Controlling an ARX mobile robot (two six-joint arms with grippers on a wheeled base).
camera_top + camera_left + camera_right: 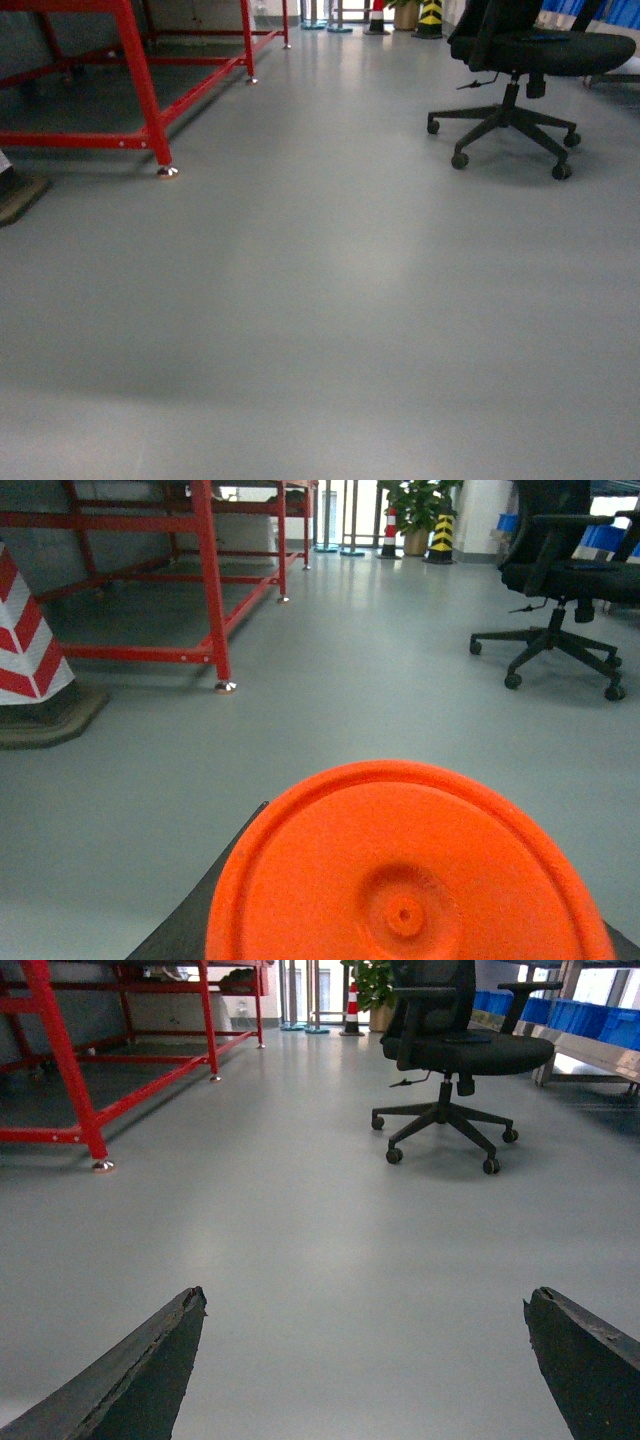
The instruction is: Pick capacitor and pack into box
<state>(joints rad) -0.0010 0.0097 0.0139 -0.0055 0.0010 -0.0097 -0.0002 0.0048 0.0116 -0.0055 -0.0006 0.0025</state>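
**A:** You're looking for the capacitor and the pink box, and only the capacitor shows in any of the three views. What you have ahead is bare grey floor [320, 330], the red frame [140, 80] off to the left and the office chair [515, 75] to the right.

**B:** What about your jaws?

**A:** On the right gripper [365, 1360], they stand spread wide, both dark fingers [150, 1370] at the frame's edges, nothing between them but floor. On the left, they are partly closed: an orange disc [405, 870] fills the bottom of that wrist view. That's the capacitor, most likely gripped rather than just sitting in front of the lens.

**B:** And handling the capacitor?

**A:** My guess is that it is light, rigid, smooth-bodied, with thin legs that bend easily. Hold it across the body, never the leads, with gentle pressure. The tub should be light and stiff; watch it doesn't slide.
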